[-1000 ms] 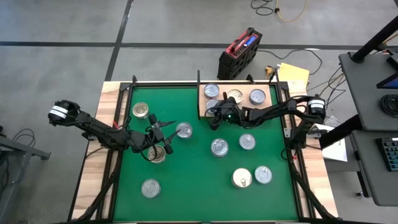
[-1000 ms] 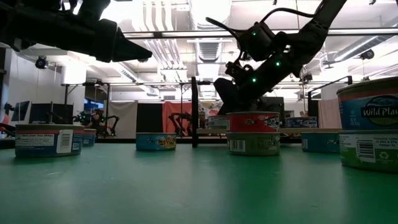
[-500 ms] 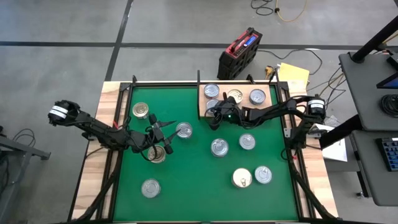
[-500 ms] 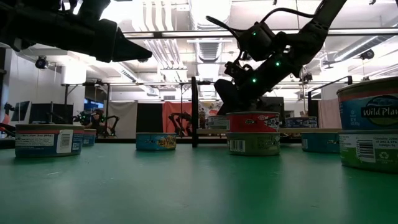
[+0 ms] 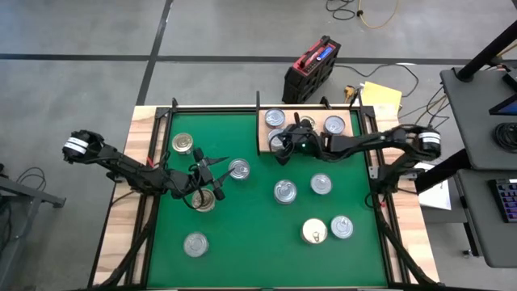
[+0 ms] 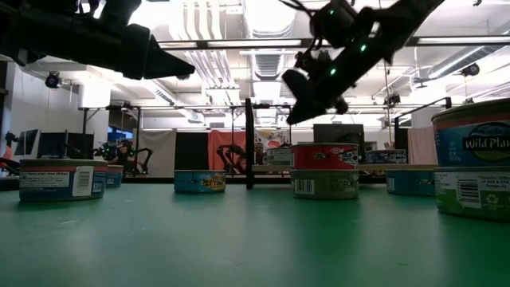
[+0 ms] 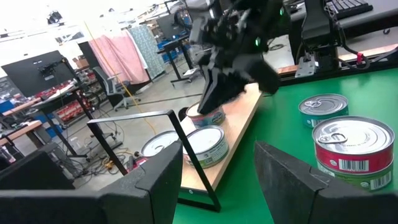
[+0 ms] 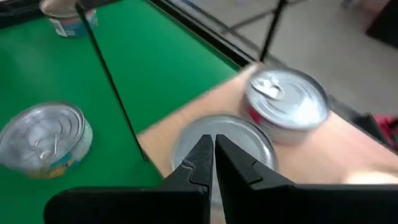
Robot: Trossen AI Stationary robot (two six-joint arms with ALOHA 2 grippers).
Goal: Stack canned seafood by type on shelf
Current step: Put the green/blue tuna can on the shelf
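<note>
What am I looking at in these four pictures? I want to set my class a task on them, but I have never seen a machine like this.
It is a robot with two dark arms working at a table covered by a green mat. One picture looks straight down, one looks level across the table top, and one comes from a camera on each wrist.

Small round tins of seafood lie scattered on the mat, such as this can. At the far edge lies a pale wooden shelf with a few tins already on it.

The right gripper hangs above the shelf's tins with its fingers shut and nothing between them; its wrist camera shows a silver lid just below. The left gripper hovers open over the mat beside another tin, also holding nothing.
</note>
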